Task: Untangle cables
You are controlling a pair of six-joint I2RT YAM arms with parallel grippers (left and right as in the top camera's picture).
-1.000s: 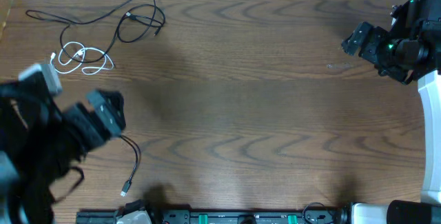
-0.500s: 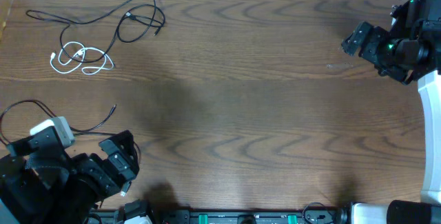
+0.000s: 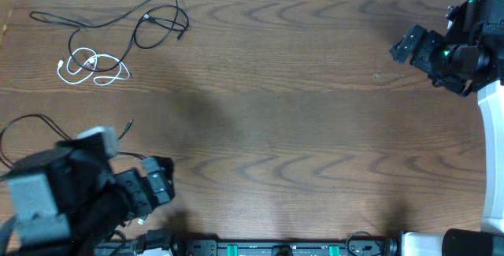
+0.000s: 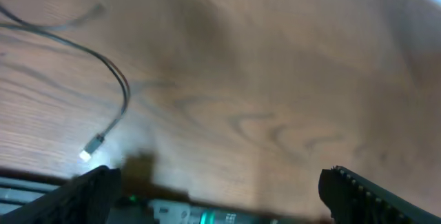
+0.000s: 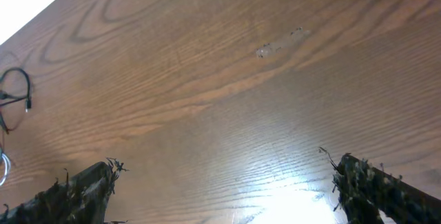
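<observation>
A long black cable [image 3: 150, 24] lies looped at the far left of the table. A short white cable [image 3: 93, 67] is coiled just in front of it, touching its strands. A second black cable [image 3: 31, 120] lies apart at the left edge, partly under my left arm. The left wrist view shows its strand [image 4: 122, 89] and plug end. My left gripper [image 3: 161, 185] [image 4: 220, 196] is open and empty, high over the front left of the table. My right gripper [image 3: 403, 47] [image 5: 224, 182] is open and empty at the far right, away from all cables.
The wooden table [image 3: 299, 114] is bare wood across its middle and right. An equipment rail [image 3: 260, 248] runs along the front edge, close to my left gripper. The right wrist view catches the far black cable [image 5: 17, 89] at its left edge.
My left arm has swung from the mid left down to the front edge, then a little right. The second black cable's loop now shows at the left. The right arm has not moved.
</observation>
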